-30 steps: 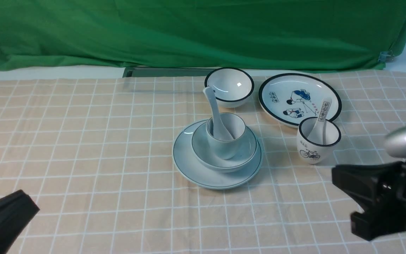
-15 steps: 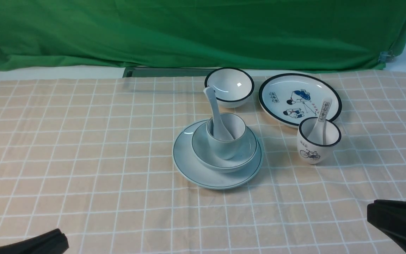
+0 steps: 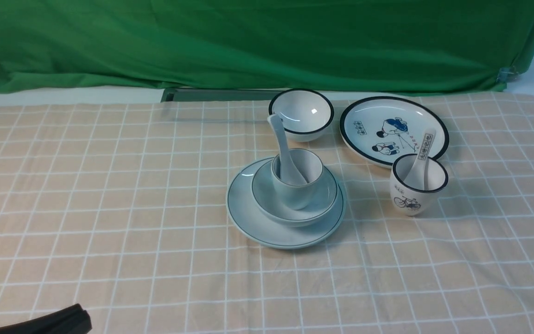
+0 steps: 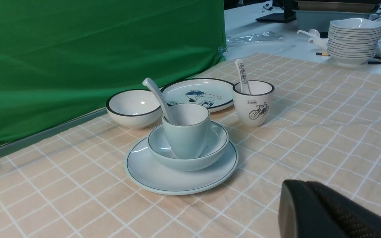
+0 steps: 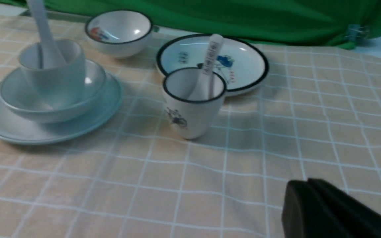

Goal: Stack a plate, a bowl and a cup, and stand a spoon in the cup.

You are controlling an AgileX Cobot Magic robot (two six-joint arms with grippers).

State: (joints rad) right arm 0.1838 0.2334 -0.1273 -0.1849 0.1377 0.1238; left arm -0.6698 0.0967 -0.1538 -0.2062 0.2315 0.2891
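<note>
Pincers both are well above the near edge of the table [image 3: 109, 195], pressed together and empty: left pincer [image 3: 70, 320], right pincer [image 5: 313, 205]. Well ahead of them, mid-table, the plate [image 3: 257, 225] carries the bowl [image 3: 322, 197], the cup [image 3: 295, 192] inside it, the spoon [image 3: 282, 144] leaning in the cup.
</note>
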